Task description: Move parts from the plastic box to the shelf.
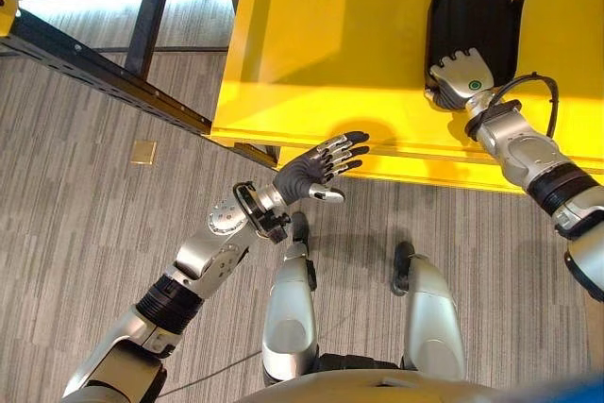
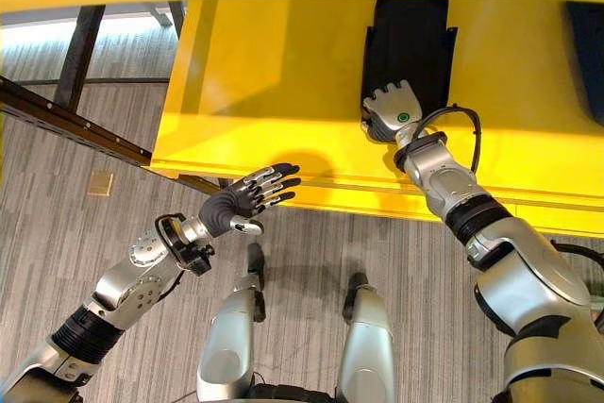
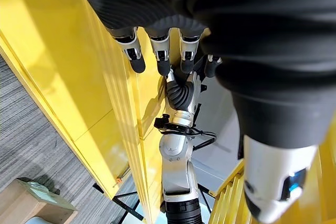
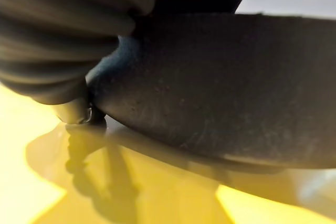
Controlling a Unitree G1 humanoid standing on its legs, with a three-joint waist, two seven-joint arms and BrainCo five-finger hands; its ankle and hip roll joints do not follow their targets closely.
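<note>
Bright, even light from overhead, with soft shadows.

We see a dim shadow of the left hand on the front edge of the yellow shelf, and a pale sheen across the shelf's top. In the right wrist view the dark part sits very close and blurred, casting a smeared shadow on the yellow. Straight edges bow near the head views' borders.

- The right robot hand rested on the near end of a black part lying on the yellow shelf; its fingers were hidden against the part.
- The left robot hand hung at the shelf's front edge, fingers straight and spread, holding nothing.
- Grey striped carpet lay below, with a small tan square on it.
- A dark metal beam ran diagonally beside the shelf.
</note>
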